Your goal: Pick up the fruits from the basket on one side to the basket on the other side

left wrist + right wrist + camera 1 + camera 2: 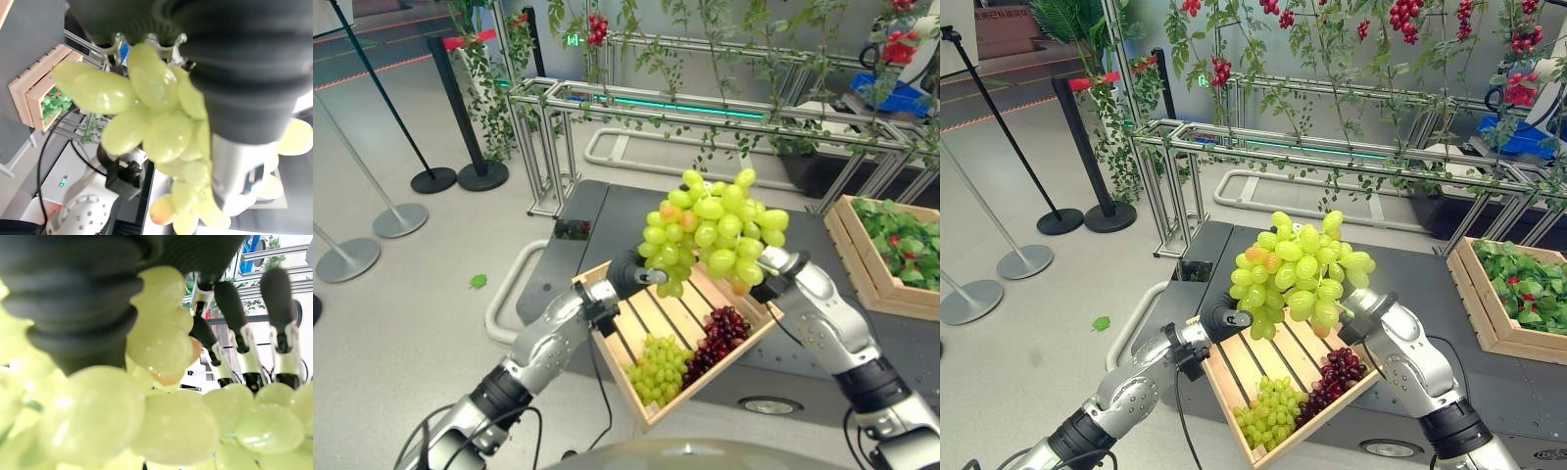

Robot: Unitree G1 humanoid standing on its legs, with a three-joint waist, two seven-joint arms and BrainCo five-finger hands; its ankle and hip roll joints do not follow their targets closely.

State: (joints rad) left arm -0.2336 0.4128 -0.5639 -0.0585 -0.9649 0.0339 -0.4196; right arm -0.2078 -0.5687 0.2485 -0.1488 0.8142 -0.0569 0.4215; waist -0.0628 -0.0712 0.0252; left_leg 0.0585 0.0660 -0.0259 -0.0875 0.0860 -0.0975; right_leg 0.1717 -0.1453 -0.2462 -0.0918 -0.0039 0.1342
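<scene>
While the big green grape bunch (713, 231) is hanging lifted above the near wooden basket (607, 345), held beside the open left hand (641, 275) by the right hand (773, 264) whose finger curl I cannot tell, both should be staying still while the left hand closes on the bunch and the right lets go.

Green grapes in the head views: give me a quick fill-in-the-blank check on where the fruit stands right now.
1. The big bunch of green grapes is held up by the ____ hand.
2. It hangs above a slatted ____ crate.
3. Beside the small green bunch in that crate lies a bunch of dark ____ grapes.
4. The second crate, on the robot's right, holds green ____.

Missing words: right; wooden; red; leaves
</scene>
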